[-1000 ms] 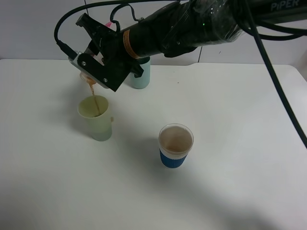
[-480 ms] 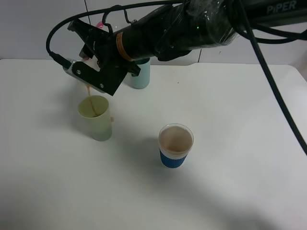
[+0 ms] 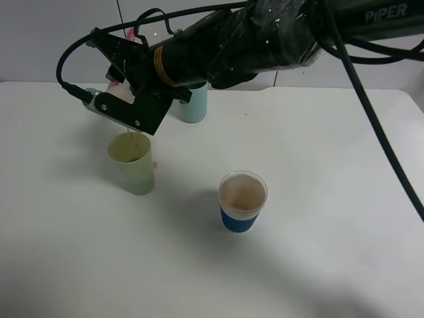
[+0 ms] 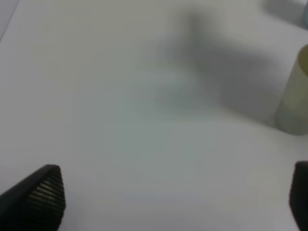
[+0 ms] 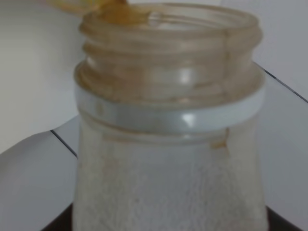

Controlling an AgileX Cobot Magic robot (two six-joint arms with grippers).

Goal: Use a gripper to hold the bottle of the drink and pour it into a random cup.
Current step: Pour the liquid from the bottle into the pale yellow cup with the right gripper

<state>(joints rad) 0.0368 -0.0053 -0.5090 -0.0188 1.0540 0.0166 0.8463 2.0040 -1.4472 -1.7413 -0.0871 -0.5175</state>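
My right gripper (image 3: pixel 124 106) reaches across to the left side of the table and is shut on the bottle of the drink (image 3: pixel 119 85). The bottle is tipped mouth-down just above the pale yellow-green cup (image 3: pixel 133 164). In the exterior view the black jaws hide most of it. The right wrist view is filled by the translucent bottle (image 5: pixel 168 120), which looks nearly empty, with a little brown liquid at its rim. My left gripper (image 4: pixel 173 204) is open over bare table, and the cup (image 4: pixel 294 96) stands off to one side of it.
A teal-green tumbler (image 3: pixel 193 106) stands behind the right arm. A clear cup with a blue sleeve (image 3: pixel 242 201), holding brown liquid, sits right of the pale cup. The white table (image 3: pixel 318 165) spreads out on all sides, and cables arc over its right part.
The right gripper has shifted slightly left, tipping the bottle further. The brown stream into the pale cup has thinned to almost nothing.
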